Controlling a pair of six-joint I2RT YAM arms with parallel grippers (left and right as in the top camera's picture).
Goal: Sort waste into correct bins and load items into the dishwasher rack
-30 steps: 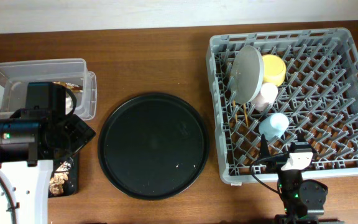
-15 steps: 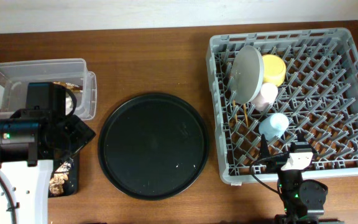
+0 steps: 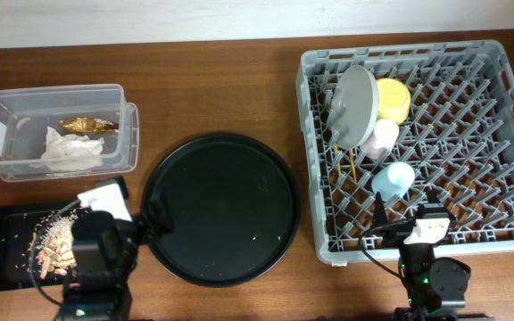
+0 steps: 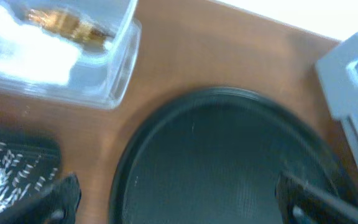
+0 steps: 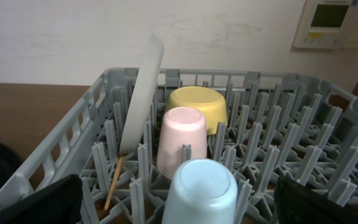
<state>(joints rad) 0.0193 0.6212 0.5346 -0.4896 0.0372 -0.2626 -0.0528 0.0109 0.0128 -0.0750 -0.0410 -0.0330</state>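
Note:
The dishwasher rack (image 3: 507,116) holds an upright grey plate (image 3: 357,105), a yellow bowl (image 3: 393,98), a pink cup (image 3: 384,136), a blue cup (image 3: 393,178) and chopsticks (image 3: 346,160). The clear tub (image 3: 128,134) contains the white napkin (image 3: 71,150) and the gold wrapper (image 3: 87,123). Food scraps (image 3: 56,245) lie in the shallow black tray (image 3: 3,259). My left gripper (image 3: 136,221) is open and empty at the round tray's left edge. My right gripper (image 5: 182,208) stands open at the rack's near wall, just short of the upturned blue cup (image 5: 201,186), holding nothing.
A large round black tray (image 3: 221,207) with a few crumbs fills the table's middle, between the bins and the rack. In the left wrist view it (image 4: 229,162) lies straight ahead, with the clear tub (image 4: 114,74) at upper left.
My left arm has pulled back from above the tub and black tray to the table's front edge, uncovering the napkin, wrapper and scraps. The right arm has not moved.

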